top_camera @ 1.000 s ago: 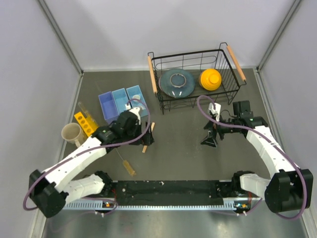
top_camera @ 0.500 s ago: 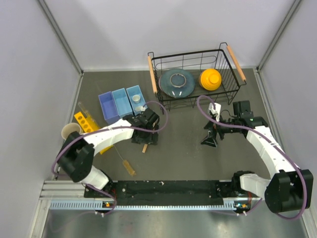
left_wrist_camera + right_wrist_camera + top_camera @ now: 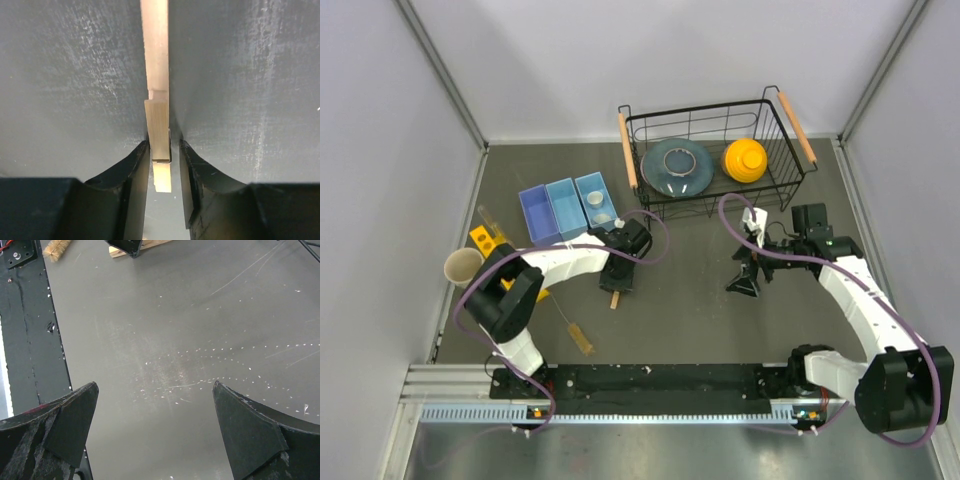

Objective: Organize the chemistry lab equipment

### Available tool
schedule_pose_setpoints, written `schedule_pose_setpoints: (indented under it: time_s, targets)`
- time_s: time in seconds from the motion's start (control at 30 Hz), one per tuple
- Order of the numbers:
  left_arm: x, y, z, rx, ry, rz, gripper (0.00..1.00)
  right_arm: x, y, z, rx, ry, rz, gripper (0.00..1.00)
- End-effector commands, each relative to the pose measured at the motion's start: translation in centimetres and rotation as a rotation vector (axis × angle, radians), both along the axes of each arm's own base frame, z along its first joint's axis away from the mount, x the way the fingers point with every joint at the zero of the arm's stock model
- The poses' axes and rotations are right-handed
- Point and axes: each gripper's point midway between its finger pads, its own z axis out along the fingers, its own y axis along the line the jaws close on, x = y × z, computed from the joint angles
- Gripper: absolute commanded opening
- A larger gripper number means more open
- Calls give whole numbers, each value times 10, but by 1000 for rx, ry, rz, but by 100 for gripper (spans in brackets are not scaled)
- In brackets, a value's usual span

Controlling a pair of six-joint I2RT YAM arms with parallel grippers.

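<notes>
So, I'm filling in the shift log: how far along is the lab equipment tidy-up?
Early. Done: perhaps one small white item sits in the rightmost blue bin. In hand: the left claw straddles the wooden stick on the table, not visibly clamped. Left: the wire brush lies loose; the right claw is open and empty.

This is a robot test cell set up as a small lab bench. Plain grey walls (image 3: 670, 60) close in a scuffed dark table (image 3: 690, 300) on three sides, with metal strips in the corners. The left arm (image 3: 555, 263) and the right arm (image 3: 865, 305), both white and black, rise from an aluminium rail (image 3: 650, 413) at the near edge, trailing purple cables (image 3: 721, 212). Bench wares lie on the table: a thin wire brush (image 3: 578, 336), a yellow rack (image 3: 485, 240) with holes, and three light-blue bins (image 3: 565, 205).
</notes>
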Motion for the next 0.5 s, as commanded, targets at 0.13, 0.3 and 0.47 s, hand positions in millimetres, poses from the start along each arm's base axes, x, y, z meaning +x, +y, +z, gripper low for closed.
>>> schedule_pose_setpoints:
  time_s: [0.13, 0.3, 0.47]
  targets:
    - [3, -7, 15, -53, -42, 15, 14, 3, -2, 8, 22, -53, 2, 99]
    - [-3, -11, 37, -141, -77, 34, 4, 3, -2, 8, 21, -54, 0, 99]
    - [-3, 5, 82, -222, -161, 76, 1, 3, -3, 8, 20, -54, 0, 99]
